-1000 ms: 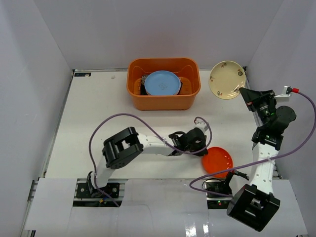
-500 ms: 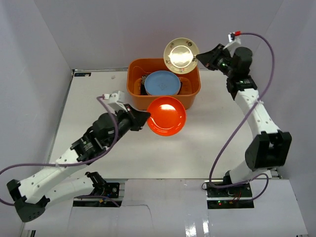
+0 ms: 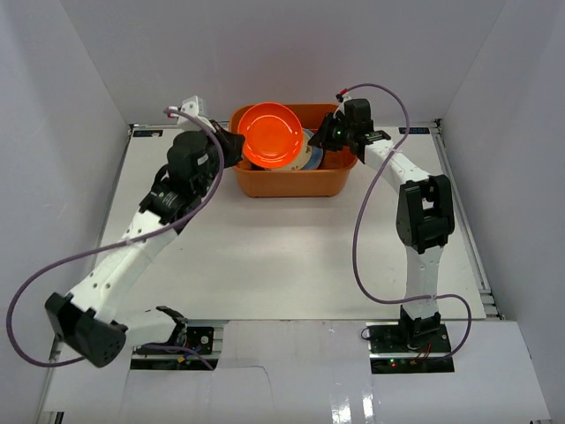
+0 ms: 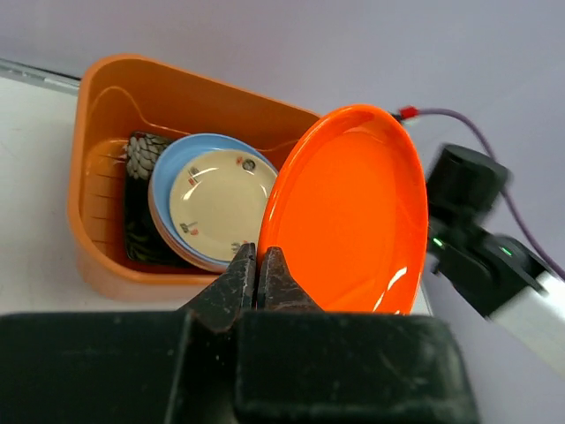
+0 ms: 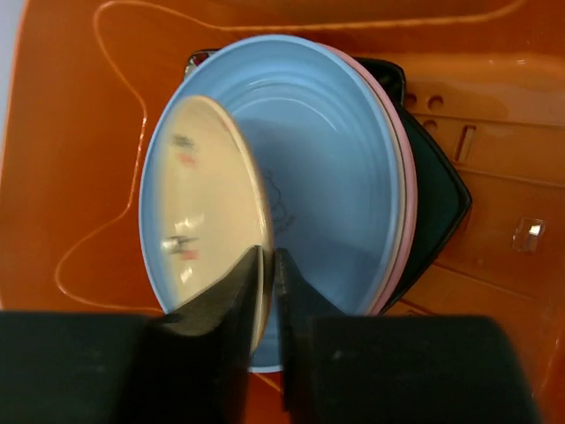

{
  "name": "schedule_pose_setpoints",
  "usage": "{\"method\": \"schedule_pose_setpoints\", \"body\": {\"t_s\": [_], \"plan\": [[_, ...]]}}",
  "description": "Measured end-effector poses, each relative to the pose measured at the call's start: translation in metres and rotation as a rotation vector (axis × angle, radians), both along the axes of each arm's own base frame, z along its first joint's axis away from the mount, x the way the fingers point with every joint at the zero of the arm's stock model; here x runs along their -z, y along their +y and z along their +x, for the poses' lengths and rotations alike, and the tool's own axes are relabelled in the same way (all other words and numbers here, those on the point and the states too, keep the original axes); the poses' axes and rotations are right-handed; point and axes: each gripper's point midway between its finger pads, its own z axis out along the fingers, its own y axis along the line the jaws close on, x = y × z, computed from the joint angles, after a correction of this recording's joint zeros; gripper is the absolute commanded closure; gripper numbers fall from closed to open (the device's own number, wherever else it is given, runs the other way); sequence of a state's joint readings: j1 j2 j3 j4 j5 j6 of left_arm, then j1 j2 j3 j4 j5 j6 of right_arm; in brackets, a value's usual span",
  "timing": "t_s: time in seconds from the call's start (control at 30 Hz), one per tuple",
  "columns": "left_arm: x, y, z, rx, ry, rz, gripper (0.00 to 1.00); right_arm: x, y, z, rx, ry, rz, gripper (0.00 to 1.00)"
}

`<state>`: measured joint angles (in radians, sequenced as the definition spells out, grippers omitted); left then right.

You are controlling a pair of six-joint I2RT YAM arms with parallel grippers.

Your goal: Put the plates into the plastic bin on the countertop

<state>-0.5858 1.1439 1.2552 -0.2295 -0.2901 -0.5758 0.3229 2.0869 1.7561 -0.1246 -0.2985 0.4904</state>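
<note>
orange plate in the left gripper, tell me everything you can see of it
The orange plate is round, shallow and glossy, plastic by its look, with a raised rim and no pattern. It stands tilted nearly on edge, its hollow face toward the left wrist camera and its lower rim pinched in the left gripper. It hangs over the orange plastic bin, clear of the cream plate inside, as far as the views show.

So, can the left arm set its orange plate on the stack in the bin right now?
Probably not yet: the right gripper, just letting go of the cream plate, sits over the blue plate on that stack in the bin, right where the orange plate in the left gripper would go.
</note>
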Motion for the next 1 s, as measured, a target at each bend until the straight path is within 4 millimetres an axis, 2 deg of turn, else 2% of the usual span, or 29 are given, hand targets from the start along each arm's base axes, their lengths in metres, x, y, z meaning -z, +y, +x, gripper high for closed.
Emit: {"method": "schedule_pose_setpoints", "body": {"t_s": [0.1,0.2,0.33,0.47,0.63,0.7,0.77,0.83,0.87,0.93,0.97,1.0], "plan": [[0.03,0.005,0.051,-0.034,0.071,0.004,1.0,0.002,-0.003,0.002,0.01,0.002,-0.017,0.51],[0.071,0.003,0.096,-0.035,0.174,0.007,1.0,-0.011,-0.006,0.011,0.025,-0.04,-0.024,0.4],[0.12,-0.02,0.143,0.021,0.287,-0.004,1.0,-0.033,-0.015,0.015,0.048,-0.094,-0.027,0.39],[0.159,-0.044,0.167,0.091,0.373,-0.01,1.0,-0.07,-0.039,0.005,0.097,-0.172,-0.032,0.42],[0.195,-0.065,0.188,0.148,0.441,-0.006,1.0,-0.139,-0.077,-0.023,0.162,-0.328,-0.004,0.41],[0.208,-0.068,0.193,0.156,0.466,0.001,0.99,-0.168,-0.083,-0.034,0.168,-0.406,0.017,0.38],[0.225,-0.068,0.196,0.151,0.494,0.019,0.81,-0.187,-0.082,-0.048,0.151,-0.462,0.041,0.32],[0.239,-0.066,0.196,0.141,0.52,0.037,0.66,-0.193,-0.079,-0.058,0.129,-0.49,0.057,0.22],[0.243,-0.065,0.196,0.135,0.527,0.044,0.45,-0.192,-0.077,-0.063,0.117,-0.494,0.064,0.14],[0.246,-0.062,0.195,0.131,0.535,0.072,0.24,-0.183,-0.073,-0.069,0.095,-0.479,0.07,0.02],[0.244,-0.061,0.196,0.13,0.53,0.077,0.04,-0.177,-0.071,-0.071,0.086,-0.468,0.069,0.1],[0.238,-0.062,0.198,0.134,0.515,0.082,0.02,-0.17,-0.07,-0.072,0.079,-0.454,0.068,0.1]]}}
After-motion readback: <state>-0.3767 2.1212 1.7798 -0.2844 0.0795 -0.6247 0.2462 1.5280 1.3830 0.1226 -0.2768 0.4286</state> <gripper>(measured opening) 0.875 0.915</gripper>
